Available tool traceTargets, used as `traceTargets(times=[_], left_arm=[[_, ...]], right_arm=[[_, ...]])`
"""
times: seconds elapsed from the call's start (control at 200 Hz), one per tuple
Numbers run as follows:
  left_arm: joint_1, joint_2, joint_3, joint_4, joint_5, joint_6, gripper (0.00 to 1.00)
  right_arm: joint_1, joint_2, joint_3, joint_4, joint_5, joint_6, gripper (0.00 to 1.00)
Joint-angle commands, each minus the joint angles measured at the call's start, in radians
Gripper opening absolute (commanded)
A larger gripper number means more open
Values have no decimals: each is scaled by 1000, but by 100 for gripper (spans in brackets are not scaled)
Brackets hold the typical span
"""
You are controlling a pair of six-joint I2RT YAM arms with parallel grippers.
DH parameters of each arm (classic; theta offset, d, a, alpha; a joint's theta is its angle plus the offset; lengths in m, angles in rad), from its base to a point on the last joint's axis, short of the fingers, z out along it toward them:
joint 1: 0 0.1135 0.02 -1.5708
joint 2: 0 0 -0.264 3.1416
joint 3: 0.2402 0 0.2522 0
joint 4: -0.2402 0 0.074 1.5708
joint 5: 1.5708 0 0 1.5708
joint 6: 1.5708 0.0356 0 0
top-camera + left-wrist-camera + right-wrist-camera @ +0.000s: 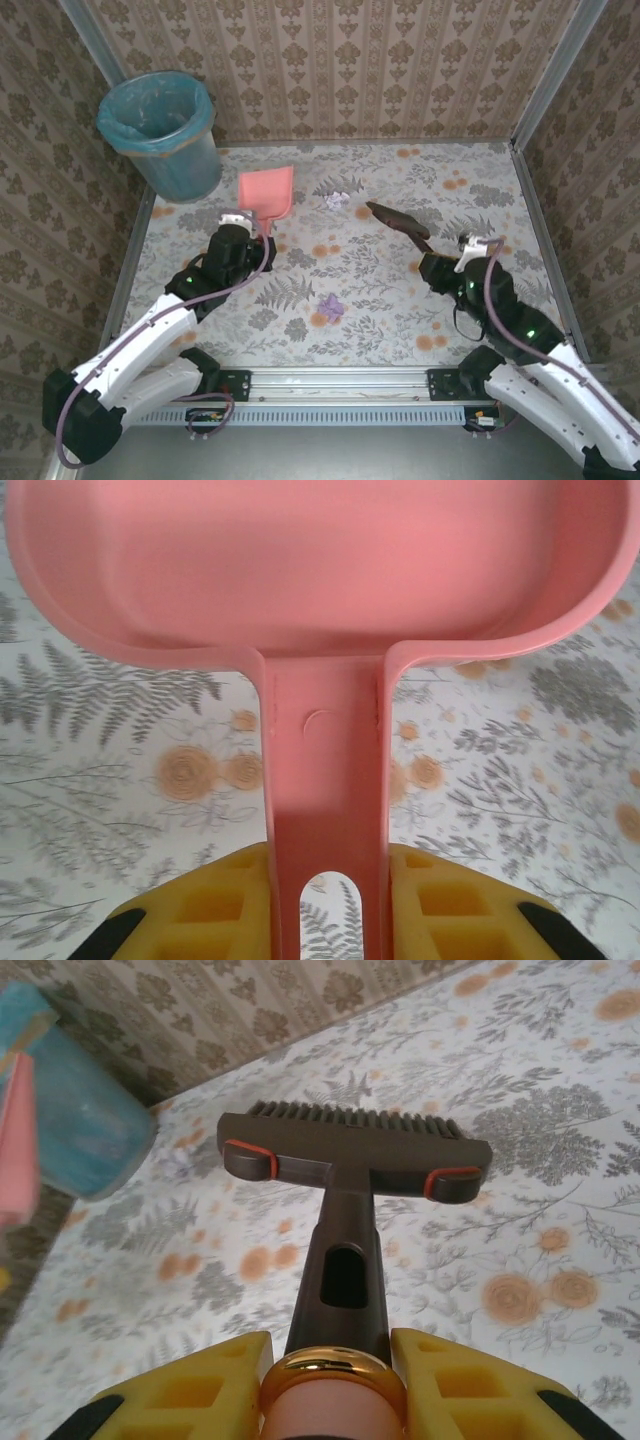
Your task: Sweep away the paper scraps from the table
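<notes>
Top view, tools: we hold the pink dustpan point(267, 192) in our left claw point(243, 222) and the dark brush point(398, 221) in our right claw point(447, 262); both tools look raised or just off the worktop point(380, 300), though we cannot tell the height.
Top view, scraps: one pale lilac scrap point(336, 198) lies between dustpan and brush head, near the far edge; a second purple scrap point(329, 307) lies nearer us, mid-worktop, well apart from both tools.
Top view, bin: a teal-lined bin point(162, 130) stands at the far left corner, beside the dustpan.
Left wrist view: our left claw point(328, 905) is pinching the dustpan point(320, 570) by its handle, yellow pads point(220, 905) pressed on either side; the pan looks empty.
Right wrist view: our right claw point(330, 1385) is pinching the brush point(350, 1155) by its handle, bristles pointing away over the cloth; the bin point(85, 1120) sits blurred at left.
Step in hand: we judge that both tools are gripped and sweeping has not yet gathered anything.
Next move: we should set the pan's lip flat by the far scrap and draw the brush leftward behind it, keeping the bristles low enough to catch the light paper.
</notes>
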Motion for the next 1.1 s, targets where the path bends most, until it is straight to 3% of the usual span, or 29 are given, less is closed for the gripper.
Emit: traceTargets(times=[0.0, 0.09, 0.2, 0.47, 0.625, 0.915, 1.095], left_arm=[[12, -25, -23, -25, -97, -49, 0], [27, -43, -41, -21, -91, -72, 0], [55, -70, -48, -55, -106, -99, 0], [121, -173, -98, -62, -103, -142, 0], [142, -178, -111, -52, -86, -150, 0], [170, -159, -117, -42, -50, -161, 0], [179, -141, -120, -35, -21, -166, 0]], right_arm=[[4, 113, 182, -309, -171, 102, 0], [7, 195, 266, -383, -357, 109, 0], [13, 219, 288, -353, -590, 120, 0], [28, 158, 331, -327, -729, 119, 0], [32, 124, 252, -118, -895, 226, 0], [55, 203, 157, -33, -1002, 262, 0], [70, 248, 142, -88, -932, 214, 0]])
